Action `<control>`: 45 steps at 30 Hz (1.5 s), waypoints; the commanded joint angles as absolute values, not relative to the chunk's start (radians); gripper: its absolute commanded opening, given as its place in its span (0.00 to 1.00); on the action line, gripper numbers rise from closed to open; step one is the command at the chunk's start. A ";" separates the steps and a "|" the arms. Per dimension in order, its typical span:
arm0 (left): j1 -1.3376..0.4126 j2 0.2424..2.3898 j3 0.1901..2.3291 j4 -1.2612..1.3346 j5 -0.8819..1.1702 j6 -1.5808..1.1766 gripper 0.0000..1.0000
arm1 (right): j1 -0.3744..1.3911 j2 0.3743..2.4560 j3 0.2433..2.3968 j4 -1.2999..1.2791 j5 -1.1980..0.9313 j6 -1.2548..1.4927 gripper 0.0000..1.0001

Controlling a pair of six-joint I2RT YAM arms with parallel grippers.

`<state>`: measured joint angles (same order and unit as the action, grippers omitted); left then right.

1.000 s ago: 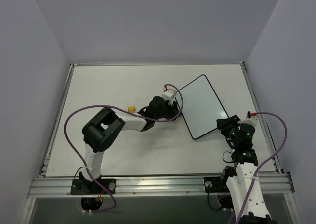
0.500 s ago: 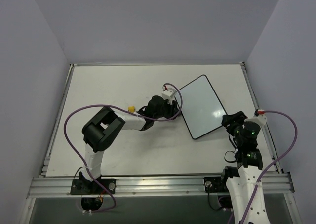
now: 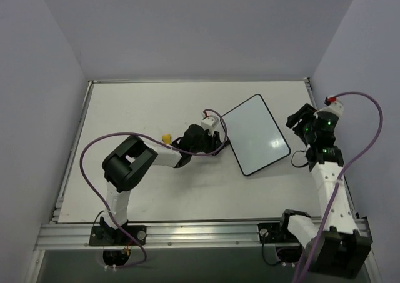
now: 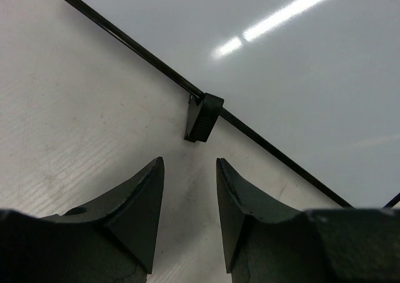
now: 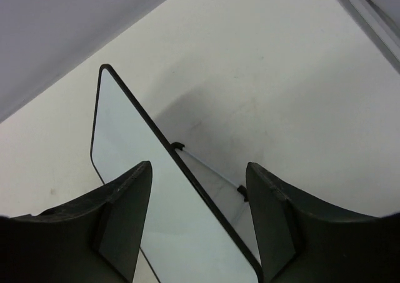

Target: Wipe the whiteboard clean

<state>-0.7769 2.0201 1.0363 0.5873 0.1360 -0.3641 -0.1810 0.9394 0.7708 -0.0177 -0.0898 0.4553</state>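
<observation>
The whiteboard (image 3: 256,135) lies at the table's middle right, white with a thin black frame and no writing visible. My left gripper (image 3: 219,144) is open and empty at the board's left edge. In the left wrist view the gripper (image 4: 189,170) stops just short of a small black foot (image 4: 203,117) on the board (image 4: 281,52). My right gripper (image 3: 297,120) is open and empty, raised beside the board's right edge. In the right wrist view the gripper (image 5: 199,165) has its fingers wide apart, with the edge of the board (image 5: 125,133) below them.
A small yellow eraser block (image 3: 167,138) sits on the table beside the left forearm. The table's raised rim (image 3: 310,95) runs close to the right arm. Purple cables loop off both arms.
My right arm has lifted and swung from the board's near right corner to its far right side. The left gripper has drawn back slightly to the left. The board has not moved.
</observation>
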 commanded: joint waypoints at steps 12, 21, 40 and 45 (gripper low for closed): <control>-0.721 1.921 1.025 0.649 0.245 -0.416 0.47 | -0.244 1.582 1.195 -0.060 -0.597 0.121 0.32; -0.695 1.933 1.014 0.681 0.278 -0.437 0.47 | -0.262 1.536 1.145 0.021 -0.620 0.158 0.37; -0.681 1.965 1.020 0.703 0.298 -0.456 0.47 | -0.250 1.471 1.040 0.092 -0.729 0.157 0.39; -0.678 1.968 1.017 0.710 0.305 -0.460 0.47 | -0.221 1.471 1.012 0.094 -0.736 0.135 0.39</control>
